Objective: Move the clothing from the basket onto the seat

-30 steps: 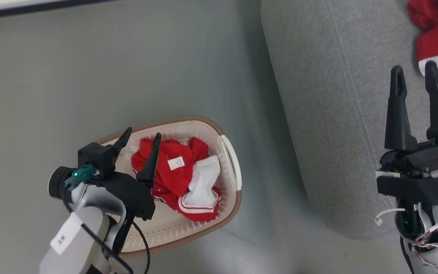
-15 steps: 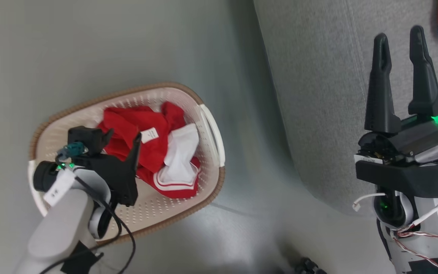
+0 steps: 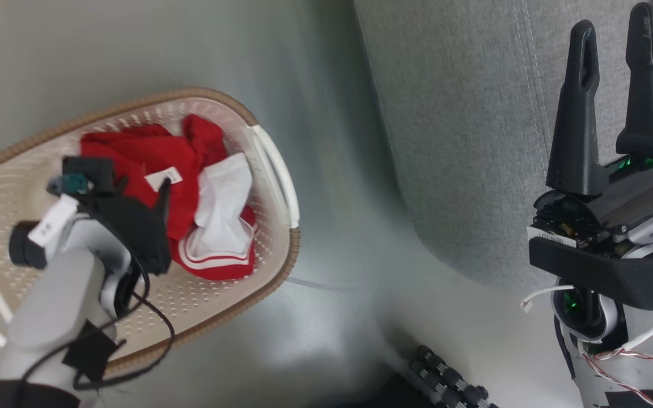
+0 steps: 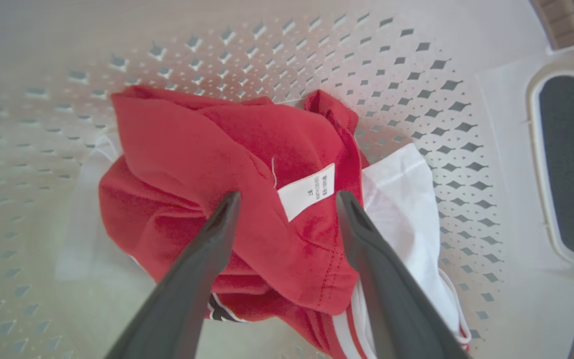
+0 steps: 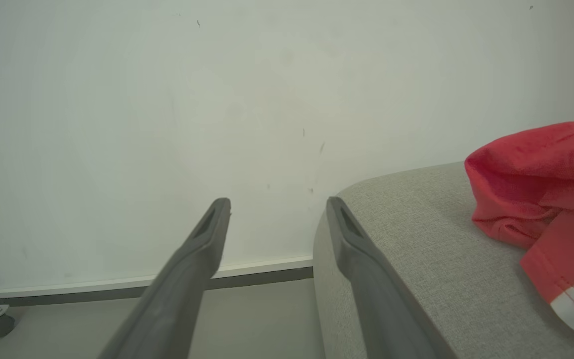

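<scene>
Counted: one basket (image 3: 202,306), one seat (image 3: 462,141) right of the basket, two grippers. Inside the basket, one crumpled heap of clothing (image 4: 192,149): bright red, with a white panel, white-striped trim and a small white label (image 4: 307,192) facing up; number of garments in the heap impossible to tell. Over that heap, left gripper (image 4: 288,198) spread wide, straddling the label, holding nothing. Away from the basket, over the seat, right gripper (image 3: 614,17) equally wide, empty. On the seat, one further red garment (image 5: 541,174) with a white band.
</scene>
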`<state>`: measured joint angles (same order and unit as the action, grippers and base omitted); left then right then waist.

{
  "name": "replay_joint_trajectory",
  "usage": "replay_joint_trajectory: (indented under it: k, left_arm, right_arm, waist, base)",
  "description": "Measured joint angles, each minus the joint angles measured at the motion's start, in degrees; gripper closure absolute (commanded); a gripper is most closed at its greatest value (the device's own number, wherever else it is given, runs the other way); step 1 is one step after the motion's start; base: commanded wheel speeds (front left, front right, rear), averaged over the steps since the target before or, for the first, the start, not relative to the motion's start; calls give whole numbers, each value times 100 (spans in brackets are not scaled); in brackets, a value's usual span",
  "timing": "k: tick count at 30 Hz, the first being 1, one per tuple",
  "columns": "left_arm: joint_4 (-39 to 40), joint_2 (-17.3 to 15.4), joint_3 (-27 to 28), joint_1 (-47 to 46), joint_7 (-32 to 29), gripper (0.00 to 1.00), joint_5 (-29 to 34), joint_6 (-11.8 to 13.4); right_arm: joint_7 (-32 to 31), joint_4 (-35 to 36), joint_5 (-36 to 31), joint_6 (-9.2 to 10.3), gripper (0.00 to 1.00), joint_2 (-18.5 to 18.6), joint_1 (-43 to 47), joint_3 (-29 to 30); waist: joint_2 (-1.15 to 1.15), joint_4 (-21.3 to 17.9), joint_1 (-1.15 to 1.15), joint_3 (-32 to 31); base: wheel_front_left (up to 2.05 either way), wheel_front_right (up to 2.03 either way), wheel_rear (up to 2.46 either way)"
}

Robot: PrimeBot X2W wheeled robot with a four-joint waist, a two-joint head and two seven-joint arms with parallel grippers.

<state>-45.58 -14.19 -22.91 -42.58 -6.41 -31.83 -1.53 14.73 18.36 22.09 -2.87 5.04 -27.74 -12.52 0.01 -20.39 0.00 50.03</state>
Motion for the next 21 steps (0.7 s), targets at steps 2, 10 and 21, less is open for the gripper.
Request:
replay_joint_trajectory:
  k: [2,10,21]
  left_arm:
    - [-100,-23,25,-144,-66,0,-2,8]
    - [-658,-86,-57,-436,-371,0,66,116]
    - [-1178,-174,-332,-572,-810,0,280,44]
  right_arm:
    - [-1,30,-26,-16,0,-29,-7,-8]
    - [-1,67,-96,-24,0,-103,-93,-20]
    - [0,93,-113,-67,0,-148,-92,26]
  waist:
    - [0,-74,0,99]
    - [0,-338,0,395]
    - [0,-419,0,453]
  base:
    - [0,0,0]
    - [0,0,0]
    - [0,0,0]
